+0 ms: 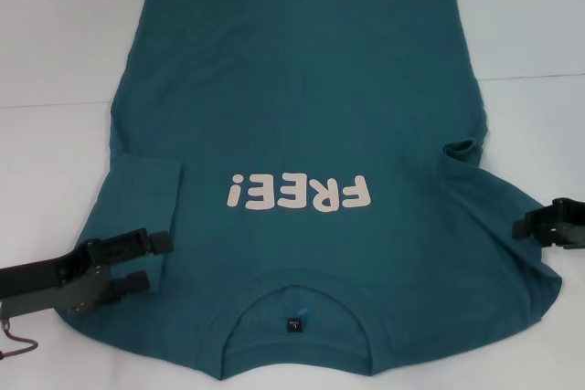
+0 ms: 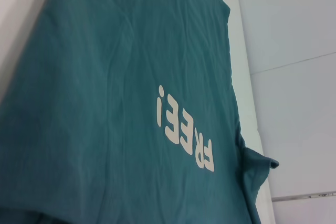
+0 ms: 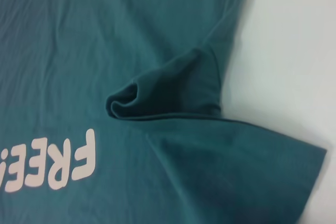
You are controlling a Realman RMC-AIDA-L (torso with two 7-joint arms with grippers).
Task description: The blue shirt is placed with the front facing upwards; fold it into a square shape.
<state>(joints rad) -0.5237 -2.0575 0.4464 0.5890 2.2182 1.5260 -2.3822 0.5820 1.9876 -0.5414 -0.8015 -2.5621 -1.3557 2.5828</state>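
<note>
Lying flat on the white table [image 1: 55, 61], the blue shirt [image 1: 302, 116] faces up, collar nearest the robot. Left gripper [image 1: 146, 262], fingers apart, straddles the left sleeve edge; right gripper [image 1: 535, 223] sits at the right sleeve, partly open. Left wrist view: bare table beyond the hem side. Right wrist view: underarm fabric bunched.

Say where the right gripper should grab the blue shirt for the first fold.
Probably the right sleeve's hem, approached from the robot's right by the right gripper. On the blue shirt, that sleeve lies flat and spread at the edge; the bunched armpit fold would grip unevenly.
</note>
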